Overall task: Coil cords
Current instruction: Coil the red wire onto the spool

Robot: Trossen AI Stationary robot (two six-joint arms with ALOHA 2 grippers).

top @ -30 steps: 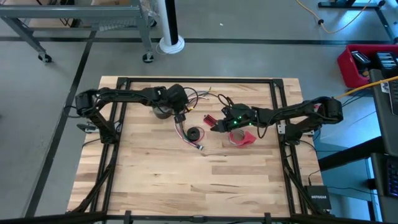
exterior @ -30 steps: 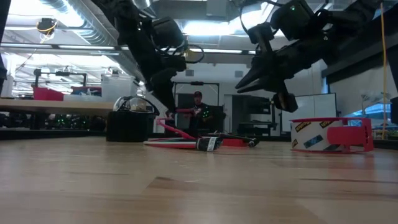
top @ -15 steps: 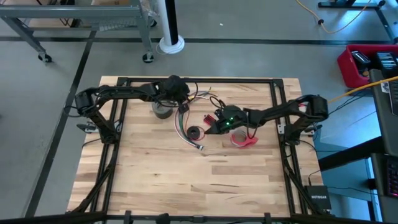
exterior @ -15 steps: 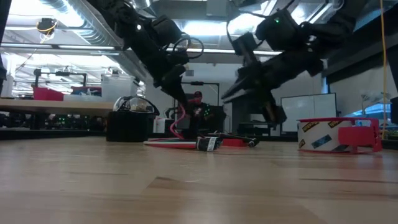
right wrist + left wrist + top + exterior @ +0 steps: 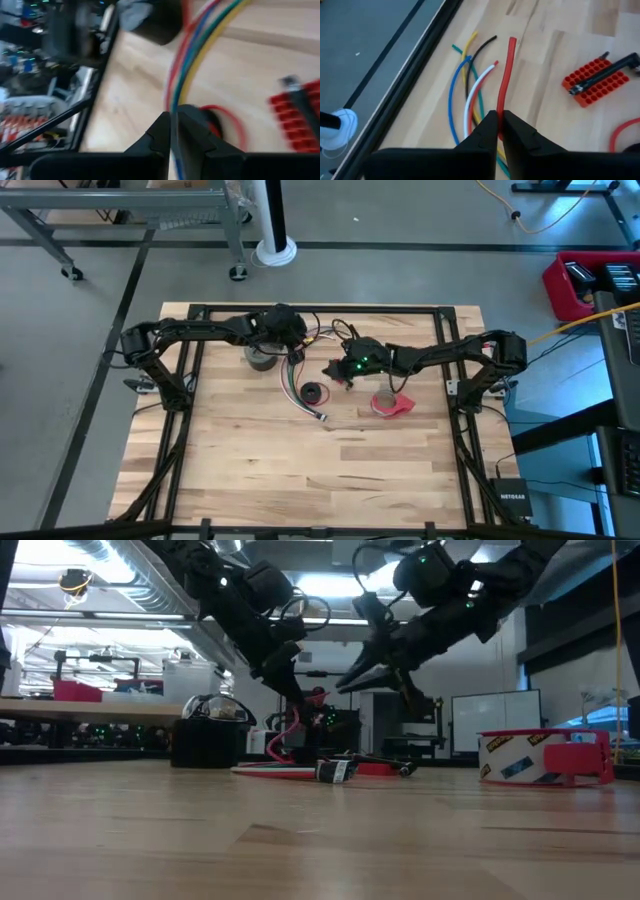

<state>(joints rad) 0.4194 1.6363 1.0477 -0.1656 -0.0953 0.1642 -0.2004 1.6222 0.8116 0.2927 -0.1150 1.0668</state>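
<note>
While the wire bundle (image 5: 293, 380) lay at table centre, toward twelve o'clock, I judged it light, limp and springy, best gripped near its loose ends. My left gripper (image 5: 498, 122) was pinched shut on its red strand (image 5: 505, 75). My right gripper (image 5: 173, 127), at three o'clock of the left, was shut on nothing. Only one container was visible on the table, a grey cup (image 5: 262, 357) at nine o'clock of the bundle; its contents I could not tell.
</note>
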